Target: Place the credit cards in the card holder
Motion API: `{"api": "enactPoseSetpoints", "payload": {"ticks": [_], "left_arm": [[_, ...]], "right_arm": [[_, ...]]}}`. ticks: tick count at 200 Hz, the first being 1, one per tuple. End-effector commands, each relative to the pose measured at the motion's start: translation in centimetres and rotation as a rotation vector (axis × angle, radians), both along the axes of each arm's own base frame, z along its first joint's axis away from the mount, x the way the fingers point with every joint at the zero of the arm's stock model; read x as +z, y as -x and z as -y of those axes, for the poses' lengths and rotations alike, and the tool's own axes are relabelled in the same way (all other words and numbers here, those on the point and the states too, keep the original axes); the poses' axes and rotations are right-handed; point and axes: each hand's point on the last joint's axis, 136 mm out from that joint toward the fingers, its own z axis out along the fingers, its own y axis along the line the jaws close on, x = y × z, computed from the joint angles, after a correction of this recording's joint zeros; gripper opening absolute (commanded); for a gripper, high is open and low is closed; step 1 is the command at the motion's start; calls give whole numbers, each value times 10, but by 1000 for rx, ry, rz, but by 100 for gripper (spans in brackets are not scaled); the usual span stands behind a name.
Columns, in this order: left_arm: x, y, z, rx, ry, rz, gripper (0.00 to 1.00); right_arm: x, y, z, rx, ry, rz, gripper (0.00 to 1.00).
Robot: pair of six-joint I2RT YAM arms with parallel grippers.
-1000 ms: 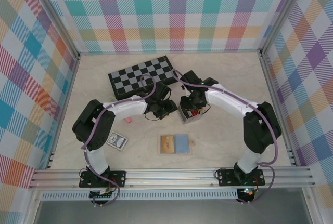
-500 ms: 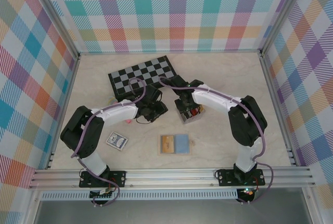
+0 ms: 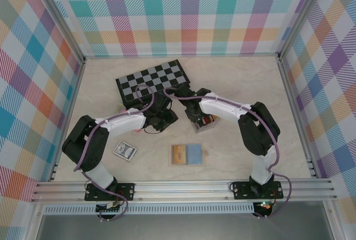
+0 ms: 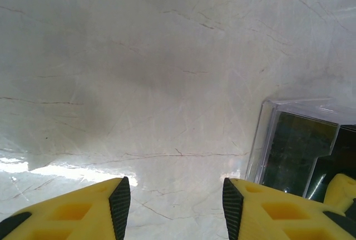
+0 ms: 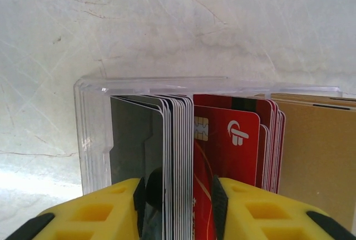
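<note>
At table centre, found both wrists drawn close beside the card holder (image 3: 204, 124).

Found left arm (image 3: 125, 122) folded, elbow out toward the left wall, forearm running right. Saw left gripper (image 4: 173, 201) over bare table (image 4: 139, 84), fingers well apart with nothing between them; clear wall of the holder just to its right in the wrist view.

Found right arm (image 3: 233, 106) with elbow up at right, forearm reaching left, right gripper (image 5: 179, 201) pointed down into the holder. Saw its fingers partly apart, straddling the upright dark cards and the edge of a red card; cannot tell whether pressing on anything.

Saw credit cards (image 5: 228, 140) standing in the slots: red ones mid-box, a tan-gold one at right.

Against one second ago: noted right elbow swung inward toward centre and its wrist shifted left across the holder. Noted left elbow moved outward and left wrist backed slightly off the holder. Found holder, chessboard (image 3: 151, 79), wallet (image 3: 187, 154) and playing-card pack (image 3: 125, 151) unmoved.
</note>
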Motion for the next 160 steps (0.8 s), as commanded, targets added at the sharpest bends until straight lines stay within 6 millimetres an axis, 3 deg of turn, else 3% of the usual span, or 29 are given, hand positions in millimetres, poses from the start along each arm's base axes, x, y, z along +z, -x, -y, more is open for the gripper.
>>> {"api": "enactPoseSetpoints", "payload": {"ticks": [1,26,101,160], "left_arm": [[11,-6,-1,15,26,38,49],[10,-5,-1,14,27,36,50],[9,-5,2,8,39,32,50],[11,-4,3,0,45,33,50]], "right_arm": [[19,-3,5,2,24,40,33],[17,-2,7,-1,29,33,24],[23,-2,9,-3,34,49,11],[38,0,10,-11,9,60,10]]}}
